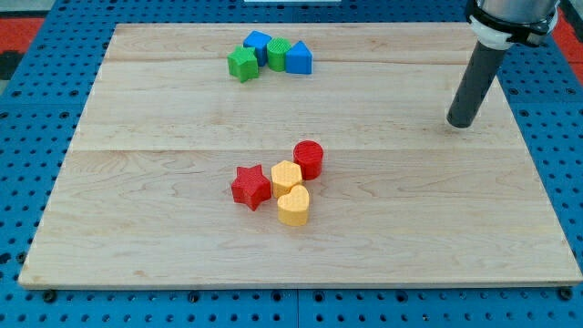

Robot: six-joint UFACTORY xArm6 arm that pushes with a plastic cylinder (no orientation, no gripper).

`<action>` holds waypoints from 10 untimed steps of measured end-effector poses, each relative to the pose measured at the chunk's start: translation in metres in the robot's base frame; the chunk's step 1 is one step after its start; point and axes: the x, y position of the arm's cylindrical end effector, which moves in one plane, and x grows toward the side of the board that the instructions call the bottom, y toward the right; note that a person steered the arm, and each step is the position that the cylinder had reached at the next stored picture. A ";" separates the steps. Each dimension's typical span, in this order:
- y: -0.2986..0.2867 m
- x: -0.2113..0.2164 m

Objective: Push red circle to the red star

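The red circle (309, 158) is a short red cylinder near the board's middle. The red star (250, 187) lies to its lower left. A yellow hexagon block (286, 176) sits between them, touching both or nearly so. A yellow heart (293, 206) lies just below the hexagon. My tip (461, 122) rests on the board at the view's right, far to the right of the red circle and a little higher, apart from every block.
A cluster sits at the view's top: a green star (242, 65), a blue cube (257, 46), a green block (278, 54) and a blue triangular block (299, 59). The wooden board (137, 210) is edged by blue pegboard.
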 end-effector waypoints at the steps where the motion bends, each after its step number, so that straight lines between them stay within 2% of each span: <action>1: 0.000 0.000; 8: 0.048 -0.008; 10: 0.041 -0.002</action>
